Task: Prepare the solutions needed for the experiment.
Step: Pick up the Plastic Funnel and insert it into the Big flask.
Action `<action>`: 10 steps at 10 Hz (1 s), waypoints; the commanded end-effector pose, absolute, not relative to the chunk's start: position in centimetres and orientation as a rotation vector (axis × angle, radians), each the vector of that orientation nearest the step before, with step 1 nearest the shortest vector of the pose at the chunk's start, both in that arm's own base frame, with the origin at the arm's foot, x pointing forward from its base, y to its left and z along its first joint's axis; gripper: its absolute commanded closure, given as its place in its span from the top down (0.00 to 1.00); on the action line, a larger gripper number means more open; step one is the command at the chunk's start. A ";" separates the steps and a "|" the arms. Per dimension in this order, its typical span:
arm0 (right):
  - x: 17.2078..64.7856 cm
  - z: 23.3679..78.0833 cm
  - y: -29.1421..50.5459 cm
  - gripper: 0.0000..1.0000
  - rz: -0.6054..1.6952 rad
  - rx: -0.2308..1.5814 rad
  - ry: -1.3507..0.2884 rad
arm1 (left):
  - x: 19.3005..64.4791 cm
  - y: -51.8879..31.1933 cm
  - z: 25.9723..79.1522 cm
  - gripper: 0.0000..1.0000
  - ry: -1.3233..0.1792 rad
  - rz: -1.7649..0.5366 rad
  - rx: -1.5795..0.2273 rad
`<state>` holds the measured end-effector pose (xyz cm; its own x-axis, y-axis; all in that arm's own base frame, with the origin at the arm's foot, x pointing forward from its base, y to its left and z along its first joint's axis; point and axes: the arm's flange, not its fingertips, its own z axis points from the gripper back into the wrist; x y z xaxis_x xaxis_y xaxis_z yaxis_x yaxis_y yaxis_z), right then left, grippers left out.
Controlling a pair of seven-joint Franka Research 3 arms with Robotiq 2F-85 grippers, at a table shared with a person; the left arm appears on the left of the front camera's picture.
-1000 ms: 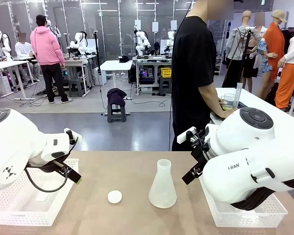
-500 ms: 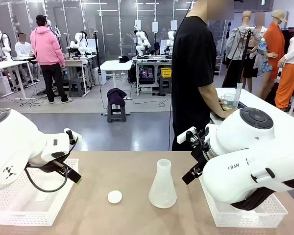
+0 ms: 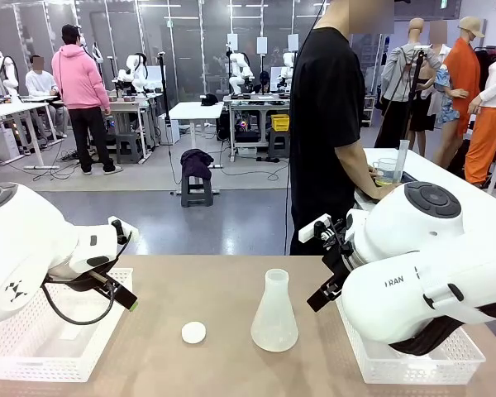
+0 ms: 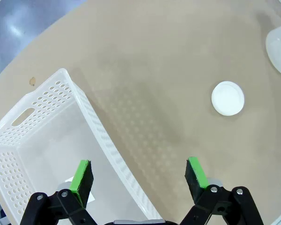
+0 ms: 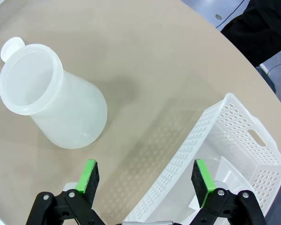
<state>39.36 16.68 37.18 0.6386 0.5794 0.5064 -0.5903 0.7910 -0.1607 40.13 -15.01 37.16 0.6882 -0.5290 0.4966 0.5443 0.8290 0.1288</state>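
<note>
Your left gripper [image 4: 138, 176] and right gripper [image 5: 145, 176] are both hanging fully spread, gripping nothing; the solutions [image 3: 386, 179] are sitting as a shallow yellowish layer in a clear beaker [image 3: 386, 165] on the far table [image 3: 434, 174], beside the person [image 3: 326, 124]; they are likely light and sloshing, so you'd be taking the beaker's wall upright; the frosted flask [image 5: 61, 108] on your table is looking empty.
</note>
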 end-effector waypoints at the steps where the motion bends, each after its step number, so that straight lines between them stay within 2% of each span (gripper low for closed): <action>1: 39.4 37.2 16.7 1.00 0.665 0.022 -0.570 | 40.1 -15.0 37.2 1.00 -0.546 -0.600 -0.030; 2: 39.4 37.2 16.7 1.00 0.667 0.020 -0.571 | 40.1 -15.0 37.2 1.00 -0.546 -0.601 -0.030; 4: 38.6 38.2 15.8 1.00 0.654 0.102 -0.590 | 39.3 -14.1 38.6 1.00 -0.558 -0.597 -0.151; 7: 36.7 41.9 13.1 1.00 0.633 0.243 -0.657 | 37.9 -11.9 42.3 1.00 -0.591 -0.584 -0.400; 10: 34.6 45.4 10.7 1.00 0.615 0.445 -0.695 | 37.0 -8.7 45.8 1.00 -0.595 -0.470 -0.627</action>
<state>37.37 13.11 47.06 0.6090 0.3847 0.6937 -0.6179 0.7785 0.1107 37.48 -10.14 46.29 0.7156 -0.2659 0.6460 0.5805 0.7407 -0.3382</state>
